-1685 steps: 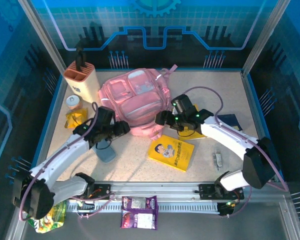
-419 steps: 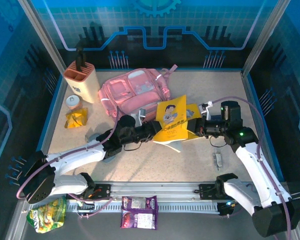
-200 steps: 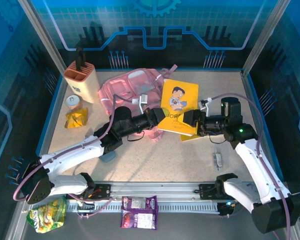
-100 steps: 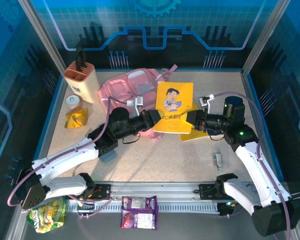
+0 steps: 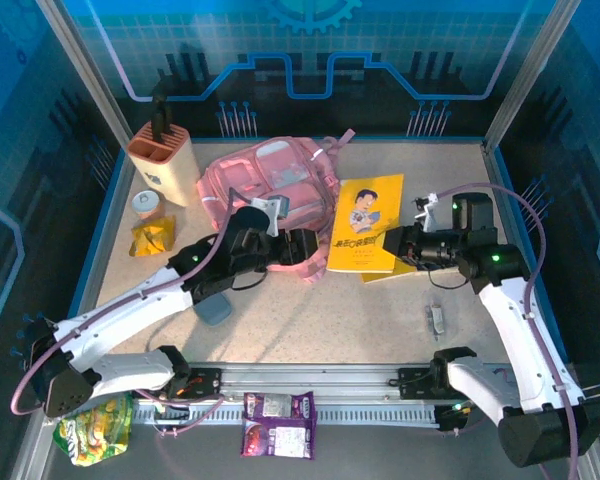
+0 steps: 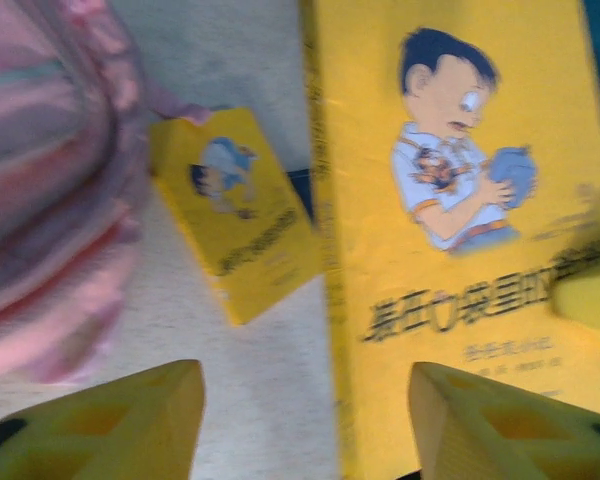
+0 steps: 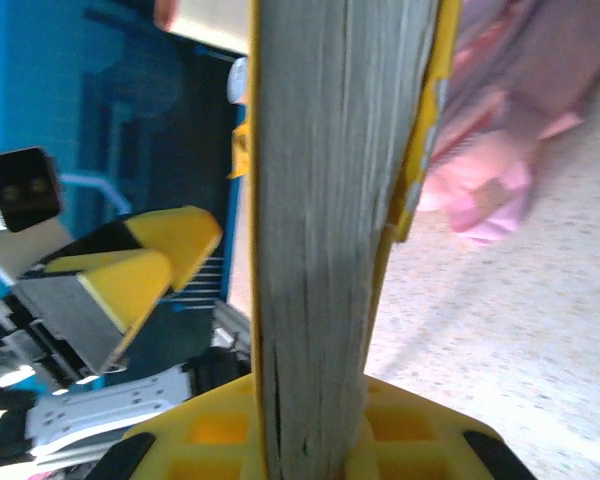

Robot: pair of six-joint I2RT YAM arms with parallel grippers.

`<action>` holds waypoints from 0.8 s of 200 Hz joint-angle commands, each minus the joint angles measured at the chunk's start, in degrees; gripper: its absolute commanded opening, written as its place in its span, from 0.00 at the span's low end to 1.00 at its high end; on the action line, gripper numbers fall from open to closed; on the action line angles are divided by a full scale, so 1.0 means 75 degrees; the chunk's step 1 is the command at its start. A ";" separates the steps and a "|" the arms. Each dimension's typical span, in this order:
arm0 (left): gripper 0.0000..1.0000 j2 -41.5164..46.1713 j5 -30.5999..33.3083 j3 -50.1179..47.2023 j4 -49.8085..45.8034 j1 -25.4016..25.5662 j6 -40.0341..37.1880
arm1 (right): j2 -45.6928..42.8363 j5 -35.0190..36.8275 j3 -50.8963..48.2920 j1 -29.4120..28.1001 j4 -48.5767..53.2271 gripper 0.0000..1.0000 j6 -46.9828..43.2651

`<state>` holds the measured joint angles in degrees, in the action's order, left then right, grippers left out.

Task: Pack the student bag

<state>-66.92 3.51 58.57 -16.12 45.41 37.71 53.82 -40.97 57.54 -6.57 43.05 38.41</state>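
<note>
The student bag (image 5: 270,185), pink and soft, lies at the back centre of the table; its fabric also shows in the left wrist view (image 6: 50,200) and the right wrist view (image 7: 500,180). A yellow book with a cartoon boy (image 5: 368,235) stands tilted above the table, right of the bag. My right gripper (image 5: 395,244) is shut on its right edge; the page block (image 7: 330,220) runs up from between the jaws (image 7: 315,425). My left gripper (image 5: 302,248) is open just left of the book (image 6: 460,200), its fingertips (image 6: 130,420) apart over bare table.
A second, smaller yellow book (image 6: 235,215) lies flat beneath the held one. An orange holder (image 5: 160,160), a small cup (image 5: 145,203) and a yellow packet (image 5: 152,237) stand at the left. A grey-blue object (image 5: 213,308) and a small metal item (image 5: 436,320) lie nearer the front.
My left gripper has let go of the book. The right gripper has closed on the book and has carried it a little to the right.
</note>
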 commanded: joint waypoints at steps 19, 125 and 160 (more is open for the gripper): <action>0.62 -0.1284 0.0937 0.1159 -0.1869 -0.0623 -0.2758 | -0.0040 0.0936 0.0353 0.0557 0.1387 0.00 -0.1239; 0.75 -0.4915 0.0727 0.3549 -0.2332 -0.1433 -0.5567 | 0.0454 0.0728 0.0109 0.1178 0.1063 0.00 -0.1168; 0.76 -0.5961 0.0770 0.4282 -0.2497 -0.1570 -0.5870 | 0.0718 0.0603 -0.0017 0.1249 0.0781 0.00 -0.1022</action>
<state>-107.87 10.39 86.87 -32.75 34.65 -2.46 58.59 -33.63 57.67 1.65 52.23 30.83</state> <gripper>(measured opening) 0.759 0.155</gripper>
